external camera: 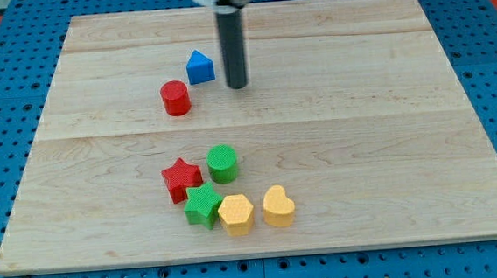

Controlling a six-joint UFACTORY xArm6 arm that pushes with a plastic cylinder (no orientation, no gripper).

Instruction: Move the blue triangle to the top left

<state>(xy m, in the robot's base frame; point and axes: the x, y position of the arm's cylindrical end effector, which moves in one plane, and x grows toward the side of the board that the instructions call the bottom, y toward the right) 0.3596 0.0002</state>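
Blue triangle (200, 67) sat upper-middle of wooden board (389, 147), well short of top-left corner. Tip (238, 85) just right of it, apart, grasping nothing. Red cylinder (175, 98) near its lower left. Whole leftward, upward push remained, seemingly.

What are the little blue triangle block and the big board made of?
The blue triangle looks like matte plastic, probably 3D-printed; the similar green star shows fine ridged lines. The board looks like pale unvarnished wood: grain streaks and plank seams run across it. My tip, a dark rod, stands just to the view's right of the triangle.
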